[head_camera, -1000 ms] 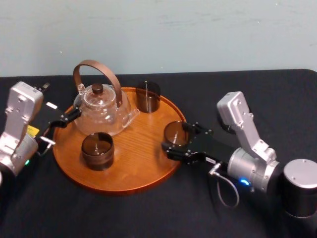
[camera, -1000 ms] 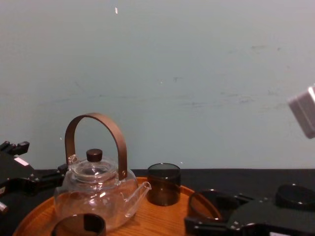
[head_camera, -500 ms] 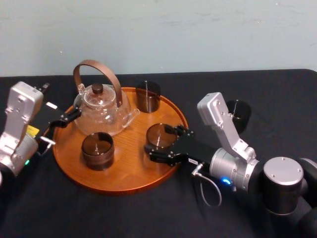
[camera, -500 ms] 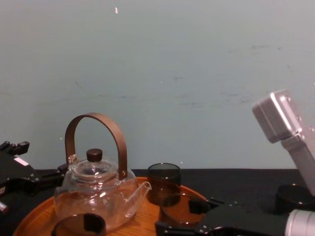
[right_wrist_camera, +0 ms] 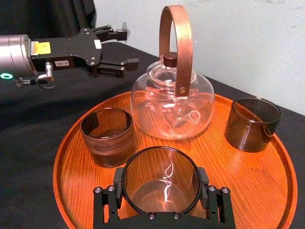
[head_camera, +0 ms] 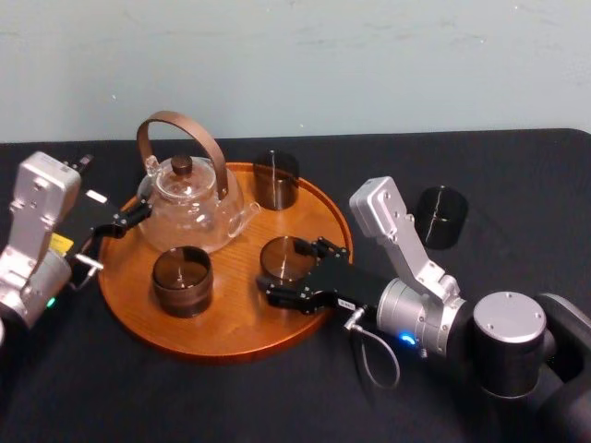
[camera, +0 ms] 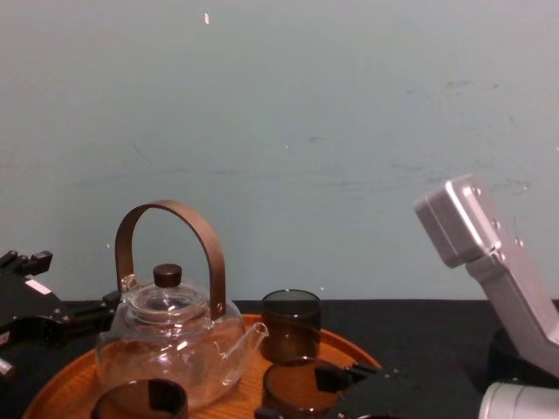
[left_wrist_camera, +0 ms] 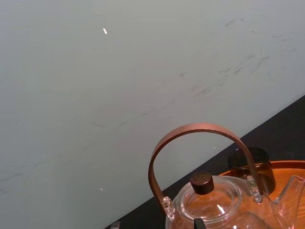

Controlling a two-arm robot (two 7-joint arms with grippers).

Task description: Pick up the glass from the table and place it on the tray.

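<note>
A smoky brown glass (head_camera: pixel 286 259) is between the fingers of my right gripper (head_camera: pixel 297 274), which is shut on it over the right-middle part of the round wooden tray (head_camera: pixel 231 318). In the right wrist view the glass (right_wrist_camera: pixel 160 180) sits upright in the black fingers (right_wrist_camera: pixel 107 200), low over the tray's wood (right_wrist_camera: pixel 257 176); whether it touches the wood I cannot tell. In the chest view the glass (camera: pixel 295 388) is in front of the teapot's spout. My left gripper (head_camera: pixel 118 224) is parked open at the tray's left rim, holding nothing.
On the tray stand a glass teapot (head_camera: pixel 189 196) with a brown hoop handle, one dark glass (head_camera: pixel 182 280) at the front left and another (head_camera: pixel 276 180) at the back. A further dark glass (head_camera: pixel 440 217) stands on the black table (head_camera: pixel 277 397) right of the tray.
My right gripper has carried the glass leftward, from the tray's right rim to well inside it. The left arm and the other things have stayed put.
</note>
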